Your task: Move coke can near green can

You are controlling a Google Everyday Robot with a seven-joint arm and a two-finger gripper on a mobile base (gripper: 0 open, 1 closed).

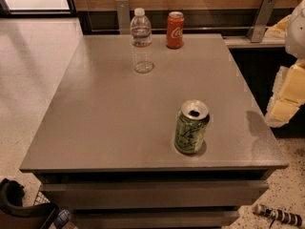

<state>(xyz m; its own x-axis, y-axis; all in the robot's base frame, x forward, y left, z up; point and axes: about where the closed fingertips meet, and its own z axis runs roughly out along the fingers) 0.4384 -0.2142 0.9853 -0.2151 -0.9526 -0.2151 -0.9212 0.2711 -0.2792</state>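
Observation:
The coke can [175,30] is red-orange with white script and stands upright at the far edge of the grey table [95,128]. The green can [191,127] stands upright near the table's front edge, right of centre, its dark mouth hole showing on the silver top. The two cans are far apart. My gripper [286,97], white and pale yellow, hangs at the right edge of the view, beyond the table's right side. It is away from both cans and holds nothing that I can see.
A clear plastic water bottle [141,41] stands upright just left of the coke can. A wooden wall with metal brackets [261,18] runs behind the table. Speckled floor lies to the left. A dark object [19,206] sits at the bottom left.

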